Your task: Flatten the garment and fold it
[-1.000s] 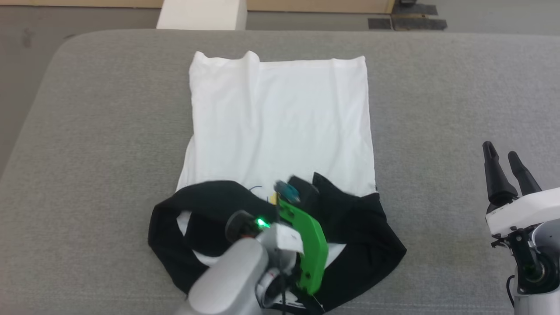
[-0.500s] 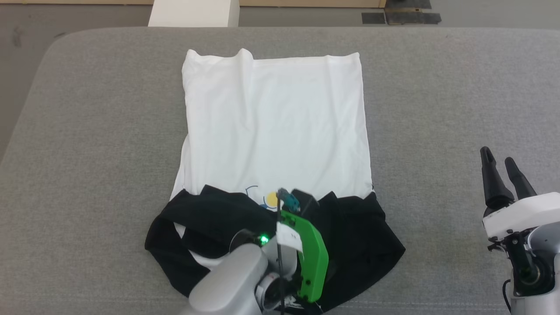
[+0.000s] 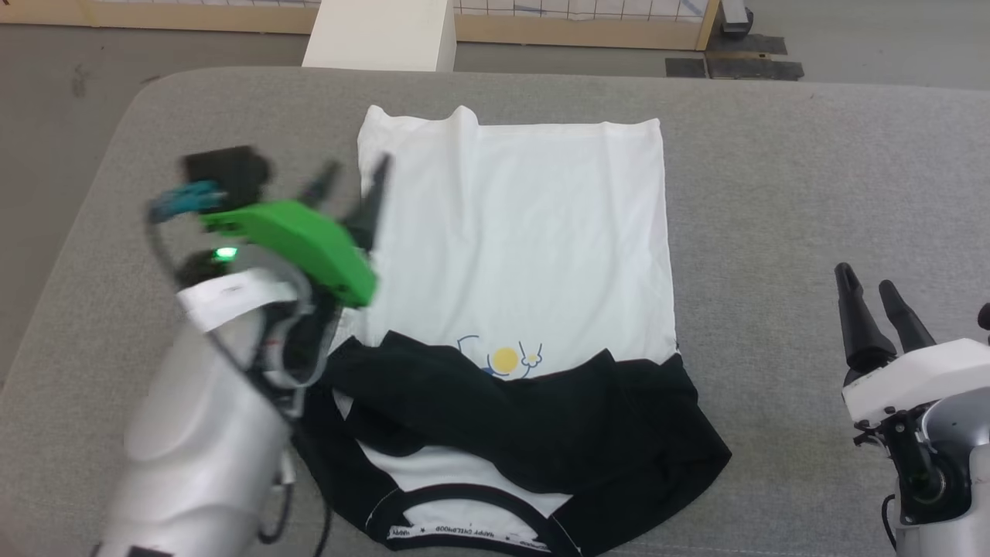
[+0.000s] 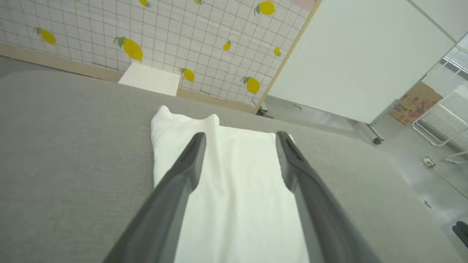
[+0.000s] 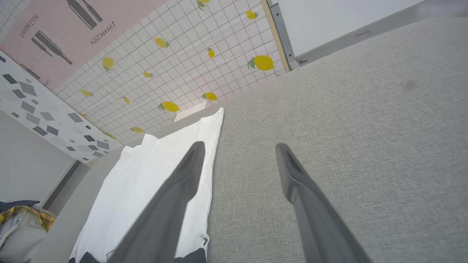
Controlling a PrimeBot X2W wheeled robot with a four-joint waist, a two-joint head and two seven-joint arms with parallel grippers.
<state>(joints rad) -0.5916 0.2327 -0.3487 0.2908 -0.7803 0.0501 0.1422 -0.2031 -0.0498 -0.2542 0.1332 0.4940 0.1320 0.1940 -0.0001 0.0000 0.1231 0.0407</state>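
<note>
The garment [image 3: 514,240] lies flat on the grey padded table [image 3: 789,170], hem at the far side, collar at the near edge. Both black sleeves [image 3: 534,410] are folded in over the chest, below the small yellow-circle print [image 3: 504,359]. My left gripper [image 3: 352,179] is raised over the garment's left edge, blurred, its fingers apart and empty. The left wrist view has the white cloth [image 4: 234,190] running away between its open fingers [image 4: 190,160]. My right gripper [image 3: 868,277] stands open above bare table at the right, clear of the garment [image 5: 157,175].
A white box [image 3: 379,35] stands on the floor beyond the table's far edge. A lemon-print tiled wall [image 4: 146,36] lies behind it. Grey table surface spreads to both sides of the garment.
My left gripper has opened, let go of the black sleeve over the chest, and swung up and left off the garment. The camera has shifted slightly. The right gripper has stayed put.
</note>
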